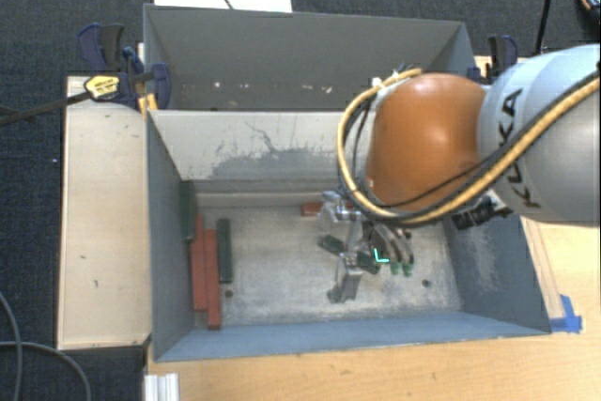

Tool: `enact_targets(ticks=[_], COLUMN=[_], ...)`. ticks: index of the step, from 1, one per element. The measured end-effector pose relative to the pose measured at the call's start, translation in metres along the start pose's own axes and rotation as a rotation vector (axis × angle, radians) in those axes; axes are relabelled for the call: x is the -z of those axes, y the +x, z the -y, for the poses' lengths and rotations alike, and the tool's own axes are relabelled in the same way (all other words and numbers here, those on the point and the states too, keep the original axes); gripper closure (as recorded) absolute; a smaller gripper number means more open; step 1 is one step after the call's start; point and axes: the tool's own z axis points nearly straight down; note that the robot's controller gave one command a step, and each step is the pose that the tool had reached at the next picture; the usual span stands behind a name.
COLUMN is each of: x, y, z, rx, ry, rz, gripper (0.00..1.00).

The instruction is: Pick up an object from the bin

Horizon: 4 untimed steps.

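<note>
Our gripper (364, 260) sits low over small green bits (402, 269) just right of frame centre. Can't tell if it's wide or narrow. We'd centre on one bit before closing. Lower left: two red bars (205, 282), two dark green bars (224, 251). Centre: one reddish block (310, 209).

Arm (540, 141) reaches from right; pincer (361, 268) low, pointing down.

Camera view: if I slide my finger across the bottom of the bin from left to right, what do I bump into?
Two long red blocks → dark green bar right beside them → small reddish-brown piece by the back wall → the robot's gripper, reaching down to the bin floor.
</note>
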Motion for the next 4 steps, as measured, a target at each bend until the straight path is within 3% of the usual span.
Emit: enact_targets(ticks=[1,2,3,4], x=[-0.104,-0.148,-0.145,0.095], y=[-0.073,-0.059,-0.061,-0.044], z=[0.061,0.096,0.094,0.078], rx=[-0.059,-0.127,-0.128,-0.088], ry=[0.002,0.001,-0.001,-0.001], rz=[0.006,0.002,0.006,0.017], gripper=[0.00,0.00,1.00,1.00])
